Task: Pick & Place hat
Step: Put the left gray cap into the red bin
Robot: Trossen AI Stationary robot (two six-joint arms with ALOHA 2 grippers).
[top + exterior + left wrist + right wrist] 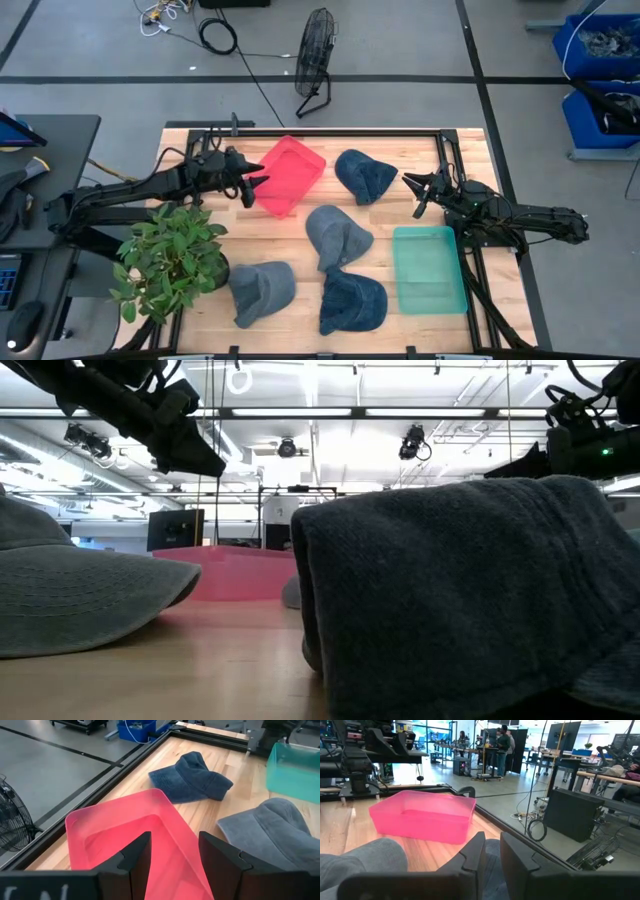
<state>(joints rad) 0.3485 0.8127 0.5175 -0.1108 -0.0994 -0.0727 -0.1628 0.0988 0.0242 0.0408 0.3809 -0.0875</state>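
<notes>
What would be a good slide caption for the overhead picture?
Four hats lie between a pink tray and a teal tray; left gripper and right gripper are both empty.

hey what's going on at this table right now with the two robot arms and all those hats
Neither arm holds a hat yet. The left gripper hangs open over the near edge of the pink tray, which is empty. The right gripper is open too, beside the dark blue hat at the back of the table. Three more hats lie in front, and the green tray is also empty.
</notes>
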